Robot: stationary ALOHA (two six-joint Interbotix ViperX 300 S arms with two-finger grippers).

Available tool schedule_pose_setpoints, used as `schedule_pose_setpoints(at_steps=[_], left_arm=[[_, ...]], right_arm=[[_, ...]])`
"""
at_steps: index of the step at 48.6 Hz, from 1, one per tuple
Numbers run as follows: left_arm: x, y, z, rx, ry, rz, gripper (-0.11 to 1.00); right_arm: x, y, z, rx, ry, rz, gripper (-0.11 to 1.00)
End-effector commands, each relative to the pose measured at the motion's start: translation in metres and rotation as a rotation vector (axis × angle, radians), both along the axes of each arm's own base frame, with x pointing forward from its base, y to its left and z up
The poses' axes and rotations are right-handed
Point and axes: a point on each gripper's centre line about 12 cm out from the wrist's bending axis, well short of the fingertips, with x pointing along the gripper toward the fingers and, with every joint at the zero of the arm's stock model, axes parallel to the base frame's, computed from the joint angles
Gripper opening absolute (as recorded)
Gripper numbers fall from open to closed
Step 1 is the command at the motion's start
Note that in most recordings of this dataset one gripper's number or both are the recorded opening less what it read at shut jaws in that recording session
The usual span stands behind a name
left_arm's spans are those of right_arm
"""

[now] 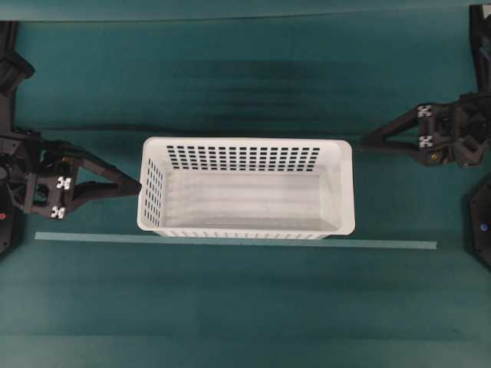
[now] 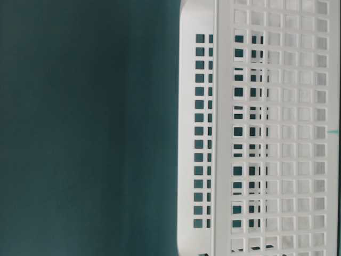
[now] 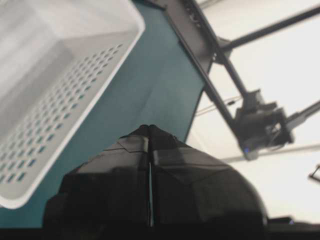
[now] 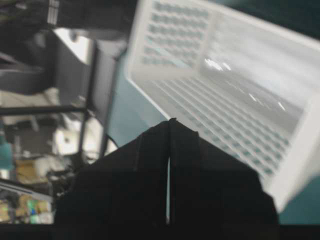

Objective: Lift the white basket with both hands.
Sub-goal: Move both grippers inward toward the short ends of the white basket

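The white basket (image 1: 337,188) stands empty in the middle of the teal table, long side left to right. It fills the right half of the table-level view (image 2: 277,133). My left gripper (image 1: 138,185) is shut and empty, its tips at the basket's left end wall, whether touching I cannot tell. In the left wrist view the shut tips (image 3: 149,127) point past the basket (image 3: 55,95). My right gripper (image 1: 363,139) is shut and empty, its tips just off the basket's far right corner. In the right wrist view the tips (image 4: 170,120) sit beside the basket (image 4: 220,75).
A thin pale strip (image 1: 230,241) lies on the table along the basket's near side. Black arm bases stand at the left edge (image 1: 11,199) and the right edge (image 1: 479,222). A frame with a camera (image 3: 260,125) shows beyond the table edge.
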Motion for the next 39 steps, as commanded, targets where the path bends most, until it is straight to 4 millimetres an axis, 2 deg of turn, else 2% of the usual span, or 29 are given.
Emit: schedule_pose_setpoints(at_steps=[1, 8, 16, 29, 34, 39], left_arm=[[0.007, 0.003, 0.008, -0.029, -0.001, 0.021, -0.05], [0.008, 0.009, 0.015, -0.080, 0.023, 0.064, -0.05], [0.011, 0.024, 0.019, -0.195, 0.121, 0.169, -0.04], [0.010, 0.028, -0.007, -0.242, 0.481, 0.254, -0.05], [0.012, 0.028, -0.015, -0.240, 0.612, 0.273, -0.05], [0.015, 0.029, -0.021, -0.239, 0.671, 0.283, -0.05]], right_arm=[[0.009, 0.001, 0.001, 0.065, 0.088, 0.018, 0.00], [0.017, 0.006, -0.009, 0.207, 0.281, 0.021, 0.00], [0.030, 0.003, -0.011, 0.186, 0.501, 0.018, 0.00], [0.042, 0.004, -0.019, 0.048, 0.894, -0.005, 0.00], [0.044, 0.005, -0.020, 0.049, 0.950, -0.020, 0.00], [0.045, 0.005, -0.022, 0.054, 0.947, -0.024, 0.00]])
